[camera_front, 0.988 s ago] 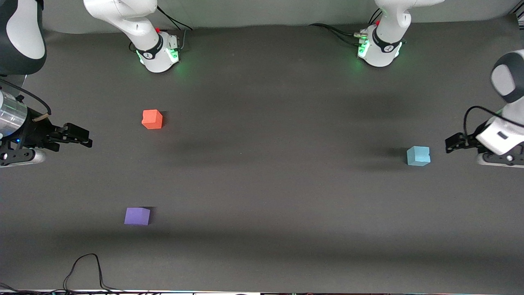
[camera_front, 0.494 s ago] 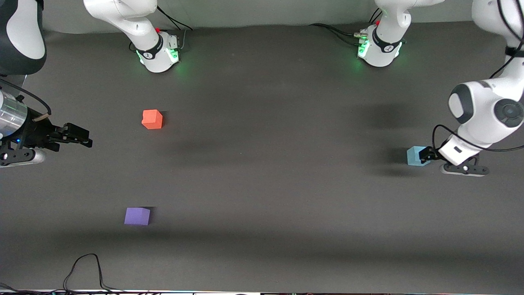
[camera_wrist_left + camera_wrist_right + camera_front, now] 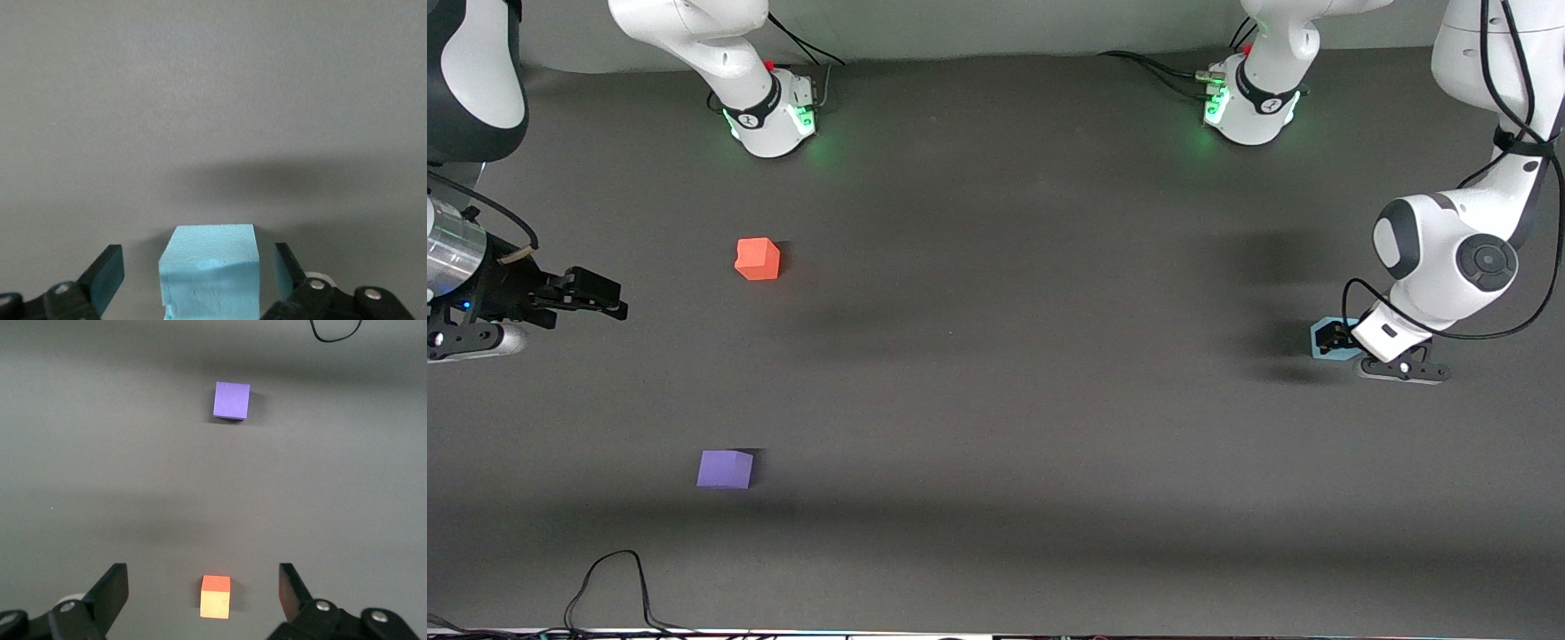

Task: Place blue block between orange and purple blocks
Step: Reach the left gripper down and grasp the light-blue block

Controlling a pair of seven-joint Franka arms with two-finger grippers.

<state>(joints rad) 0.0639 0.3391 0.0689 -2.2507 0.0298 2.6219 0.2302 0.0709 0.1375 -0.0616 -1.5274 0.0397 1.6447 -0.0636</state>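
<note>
The light blue block (image 3: 1317,343) sits on the dark table at the left arm's end, mostly covered by my left gripper (image 3: 1335,340). In the left wrist view the blue block (image 3: 210,267) lies between the open fingers of the left gripper (image 3: 198,275), with a gap on each side. The orange block (image 3: 758,259) and the purple block (image 3: 725,469) sit toward the right arm's end, the purple one nearer the front camera. My right gripper (image 3: 607,300) is open and empty and waits at that end. Its wrist view shows the orange block (image 3: 215,597) and the purple block (image 3: 231,400).
The two arm bases (image 3: 769,111) (image 3: 1249,102) stand at the table's back edge. A black cable (image 3: 614,578) loops at the edge nearest the front camera, below the purple block. The dark mat (image 3: 1005,356) stretches between the blocks.
My left arm has swung in from the table's end and its open gripper has come down around the blue block. The right arm and all three blocks have not moved.
</note>
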